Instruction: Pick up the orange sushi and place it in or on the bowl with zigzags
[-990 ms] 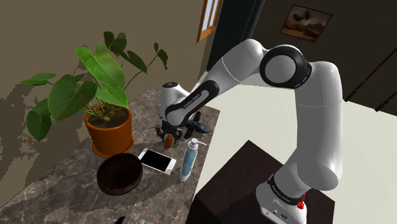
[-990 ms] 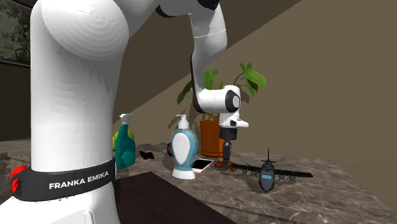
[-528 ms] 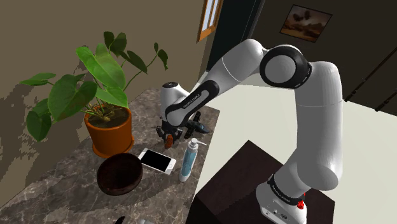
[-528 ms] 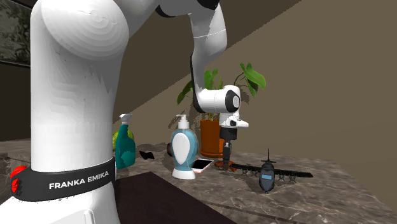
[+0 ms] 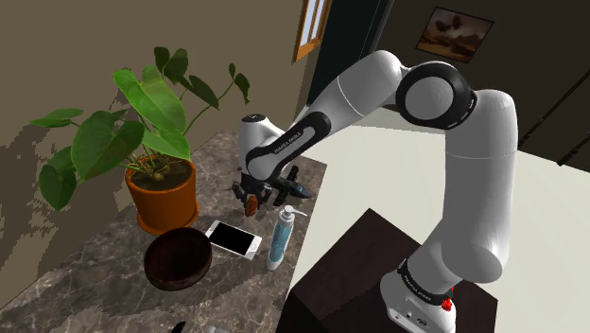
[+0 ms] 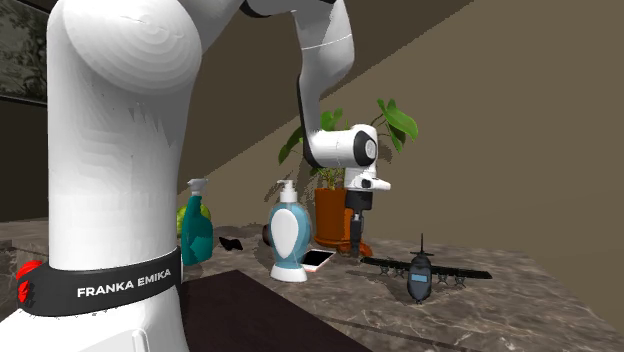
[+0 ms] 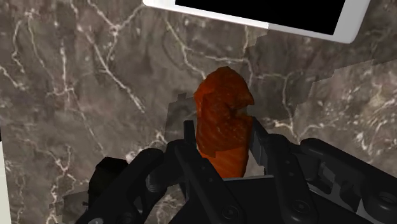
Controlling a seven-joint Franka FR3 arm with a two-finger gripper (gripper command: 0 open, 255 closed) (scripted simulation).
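Wrist view, nearest first: black gripper [image 7: 224, 141], both fingers [image 7: 188, 141] pressed against the sides of the orange sushi [image 7: 221, 124], piece clasped upright between them and projecting past the fingertips. Beyond the sushi, dark veined marble countertop [image 7: 83, 83]; farther on, one corner of a white-framed phone [image 7: 273, 16], screen black.

Shoulder view, from the stand outward: dark box stand [image 5: 350, 274] at lower right; blue-and-white pump bottle [image 5: 281, 238] upright near the counter's edge; phone [image 5: 234, 237] flat just beside the bottle; dark brown bowl [image 5: 177, 255] just beside the phone, on the side away from the bottle (zigzag pattern not discernible). Past the phone, gripper [image 5: 251, 202] pointing down over the countertop, sushi [image 5: 251, 207] an orange spot at its tip, apart from the bowl and not in it. Behind the gripper, dark toy aeroplane [image 5: 289, 184]; farthest, against the wall, broad-leaved plant [image 5: 142, 104] in an orange-brown pot [image 5: 165, 201].

Second exterior view: pump bottle [image 6: 288, 240] in front, green-and-teal spray bottle [image 6: 195, 232] to the view's left of it, gripper [image 6: 354, 244] beyond, aeroplane [image 6: 420, 272] on the countertop to the view's right.
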